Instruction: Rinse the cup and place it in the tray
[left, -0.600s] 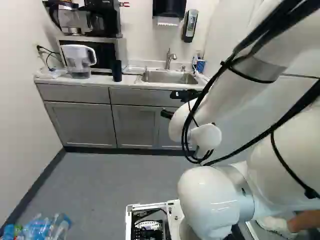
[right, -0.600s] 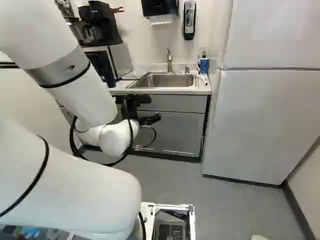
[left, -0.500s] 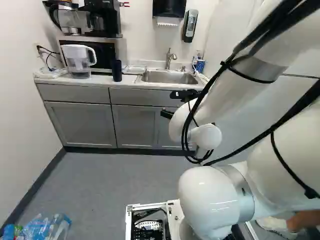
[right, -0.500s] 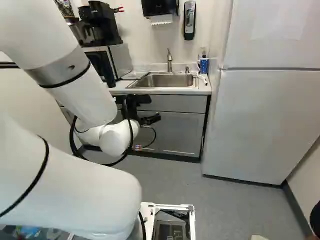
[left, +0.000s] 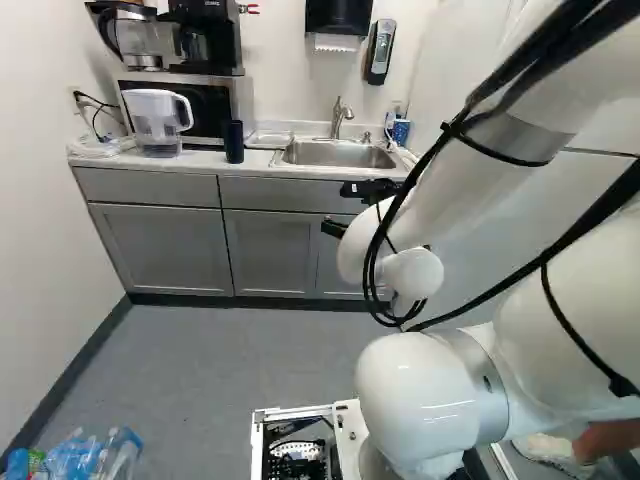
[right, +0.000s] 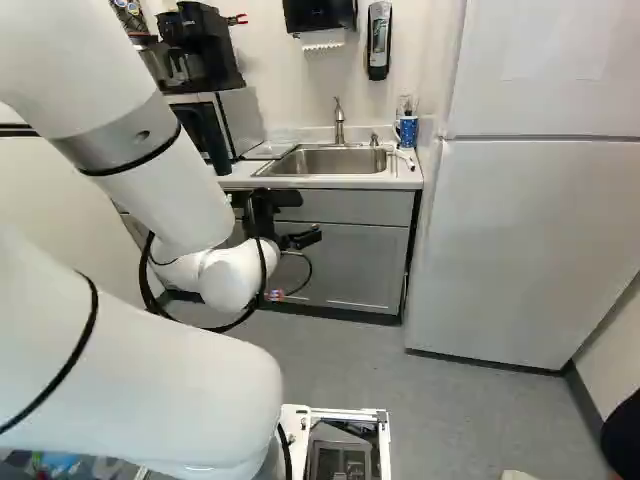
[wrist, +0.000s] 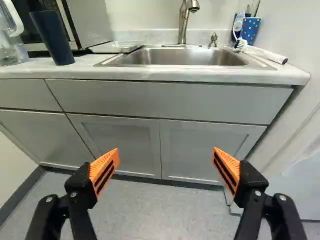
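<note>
In the right base view my gripper (right: 298, 218) hangs in front of the cabinet doors, lower than the countertop. The wrist view shows the gripper (wrist: 166, 152) open, its orange pads far apart with nothing between them. A tall dark blue cup (wrist: 52, 37) stands upright on the counter beside the microwave, ahead of the gripper and off to one side; the left base view shows the same cup (left: 234, 142). Between cup and sink lies a low clear tray (wrist: 116, 46). The steel sink (wrist: 182, 57) with its faucet (wrist: 185, 22) is straight ahead, above the fingers' level.
A water pitcher (left: 158, 122) stands in front of the microwave (left: 200, 105). Beyond the sink, a blue spotted holder (wrist: 250, 31) stands near a white brush (wrist: 265, 53). The fridge (right: 530, 240) rises right of the counter. Plastic bottles (left: 85, 455) are at lower left.
At the right edge of the right base view, a dark shape has come farther in. Arm, gripper and base show no visible shift.
</note>
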